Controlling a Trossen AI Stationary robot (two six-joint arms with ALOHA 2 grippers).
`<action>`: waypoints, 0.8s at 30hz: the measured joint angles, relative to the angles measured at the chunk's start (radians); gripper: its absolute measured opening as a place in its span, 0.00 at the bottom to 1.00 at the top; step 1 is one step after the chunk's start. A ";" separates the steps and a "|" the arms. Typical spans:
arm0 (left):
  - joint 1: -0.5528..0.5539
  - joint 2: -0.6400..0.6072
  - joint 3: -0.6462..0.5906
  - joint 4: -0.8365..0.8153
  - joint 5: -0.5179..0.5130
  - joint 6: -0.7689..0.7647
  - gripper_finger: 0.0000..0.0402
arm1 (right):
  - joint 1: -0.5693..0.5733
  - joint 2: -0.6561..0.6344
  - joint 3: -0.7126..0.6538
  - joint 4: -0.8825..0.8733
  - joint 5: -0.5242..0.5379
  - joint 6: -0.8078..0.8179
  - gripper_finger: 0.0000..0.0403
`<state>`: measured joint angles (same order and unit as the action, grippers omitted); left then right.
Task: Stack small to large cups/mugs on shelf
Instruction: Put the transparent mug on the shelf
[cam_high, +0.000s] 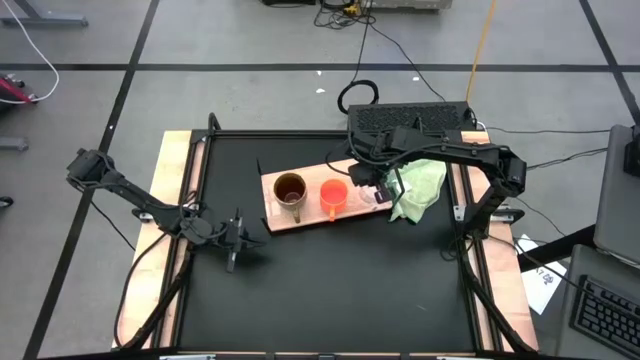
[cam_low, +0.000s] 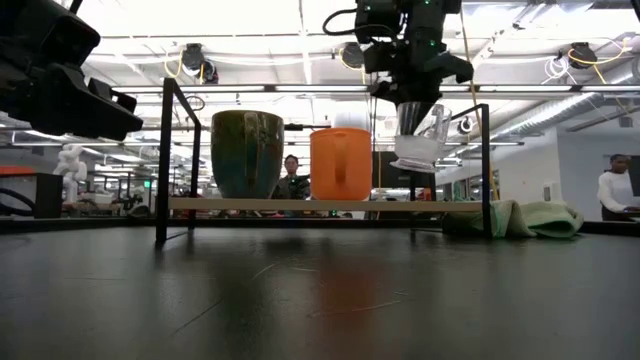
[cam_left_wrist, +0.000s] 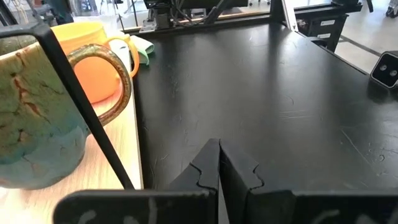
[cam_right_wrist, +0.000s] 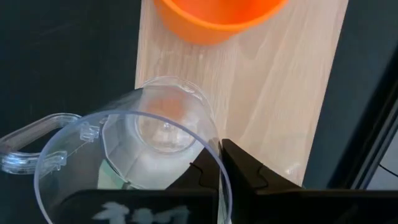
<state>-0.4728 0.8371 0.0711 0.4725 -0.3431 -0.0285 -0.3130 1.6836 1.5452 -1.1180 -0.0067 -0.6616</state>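
The light-wood shelf (cam_high: 310, 215) stands on black brackets on the dark table. On it stand a large green-brown mug (cam_high: 289, 188) and, to its right, an orange cup (cam_high: 334, 195), both upright on their bases. My right gripper (cam_low: 412, 108) hangs above the shelf's right end, shut on the small clear cup (cam_low: 420, 142). That cup (cam_right_wrist: 134, 152) is over bare board beside the orange cup (cam_right_wrist: 217, 15). My left gripper (cam_left_wrist: 219, 163) waits shut near the shelf's left front corner, touching nothing. My right gripper pinches the clear cup's rim (cam_right_wrist: 210, 149) between its two fingers, one inside the wall and one outside, on the side away from the handle (cam_right_wrist: 25, 143). The fingers come from above, pointing steeply down. The cup hangs below them, slightly tilted, clear of the shelf.
A light green cloth (cam_high: 418, 190) lies crumpled on the table just right of the shelf. The shelf's black bracket posts (cam_low: 162, 160) rise at its ends. Bare dark tabletop (cam_high: 330, 290) stretches in front of the shelf.
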 joint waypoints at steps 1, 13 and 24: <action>0.000 0.000 0.000 0.000 0.000 0.000 0.02 | 0.000 0.000 0.000 -0.005 -0.001 -0.002 0.00; 0.000 0.000 0.000 0.000 0.000 -0.001 0.02 | 0.001 0.000 0.000 0.061 0.002 0.034 0.00; 0.000 0.000 0.000 0.000 0.000 -0.003 0.02 | 0.009 0.019 -0.001 0.069 0.005 0.156 0.00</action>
<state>-0.4728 0.8371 0.0711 0.4721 -0.3428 -0.0311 -0.3038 1.7023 1.5444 -1.0489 -0.0021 -0.5057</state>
